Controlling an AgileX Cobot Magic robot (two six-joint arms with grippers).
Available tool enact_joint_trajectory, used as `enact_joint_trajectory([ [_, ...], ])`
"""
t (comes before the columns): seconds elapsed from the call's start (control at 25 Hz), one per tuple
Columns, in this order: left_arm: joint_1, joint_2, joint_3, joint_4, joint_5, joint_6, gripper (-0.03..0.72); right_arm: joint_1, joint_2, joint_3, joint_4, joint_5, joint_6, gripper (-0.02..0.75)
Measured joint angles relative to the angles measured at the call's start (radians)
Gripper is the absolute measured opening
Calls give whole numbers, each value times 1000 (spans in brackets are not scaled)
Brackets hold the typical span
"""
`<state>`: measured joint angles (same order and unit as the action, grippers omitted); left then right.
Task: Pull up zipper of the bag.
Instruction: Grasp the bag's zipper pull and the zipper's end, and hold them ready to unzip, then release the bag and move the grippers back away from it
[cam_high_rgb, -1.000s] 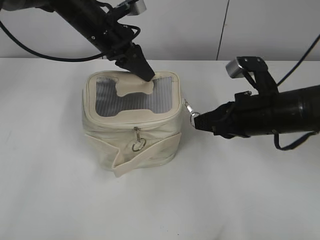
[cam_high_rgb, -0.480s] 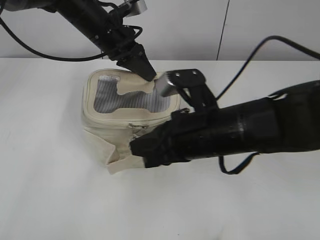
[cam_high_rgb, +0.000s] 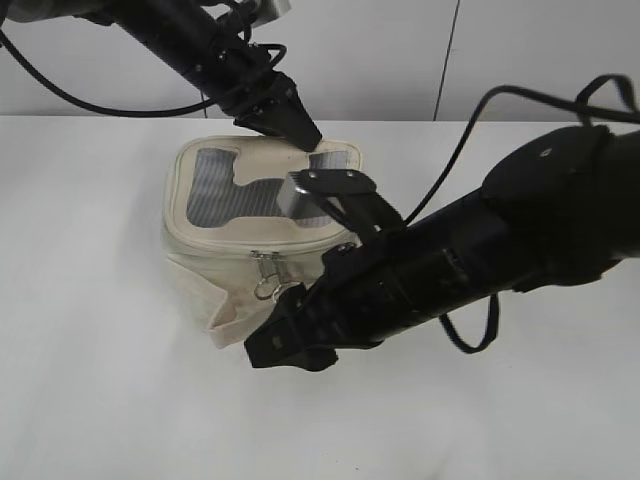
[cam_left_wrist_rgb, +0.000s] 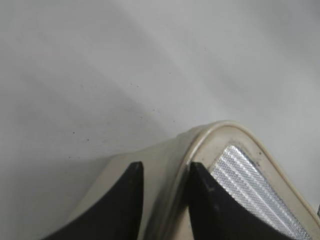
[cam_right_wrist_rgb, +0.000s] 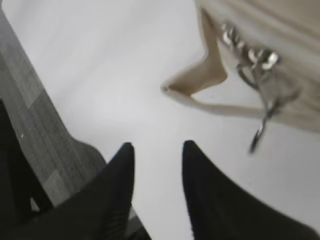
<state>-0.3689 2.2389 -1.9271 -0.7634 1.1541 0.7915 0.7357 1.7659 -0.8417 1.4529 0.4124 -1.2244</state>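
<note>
A cream bag (cam_high_rgb: 215, 250) with a grey mesh top window stands on the white table. Its zipper pull (cam_high_rgb: 265, 283), with a metal ring, hangs on the front face. My left gripper (cam_high_rgb: 305, 138) is at the bag's back top edge; in the left wrist view its fingers (cam_left_wrist_rgb: 162, 170) are opening at the bag's rim (cam_left_wrist_rgb: 220, 137). My right gripper (cam_high_rgb: 262, 352) reaches across in front of the bag, low over the table. In the right wrist view it (cam_right_wrist_rgb: 157, 146) is open and empty, with the zipper pull (cam_right_wrist_rgb: 262, 95) up and to its right.
A loose cream flap (cam_high_rgb: 228, 325) sticks out at the bag's lower front. The right arm (cam_high_rgb: 480, 250) covers the bag's right side. The table's edge and grey floor (cam_right_wrist_rgb: 35, 125) show at the left of the right wrist view. Black cables (cam_high_rgb: 90, 105) hang behind.
My right arm has swung from the bag's right side across its front, and its gripper now sits low at the front left. The left gripper is letting go at the back edge.
</note>
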Motion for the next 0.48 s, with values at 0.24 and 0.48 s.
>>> enact_joint_trajectory([
  [0.24, 0, -57, 26, -3, -37, -88, 214, -66, -148, 0, -534, 93, 595, 506],
  [0.48, 0, -353, 309, 12, -137, -96, 156, -69, -353, 3, -898, 283, 1007, 516],
])
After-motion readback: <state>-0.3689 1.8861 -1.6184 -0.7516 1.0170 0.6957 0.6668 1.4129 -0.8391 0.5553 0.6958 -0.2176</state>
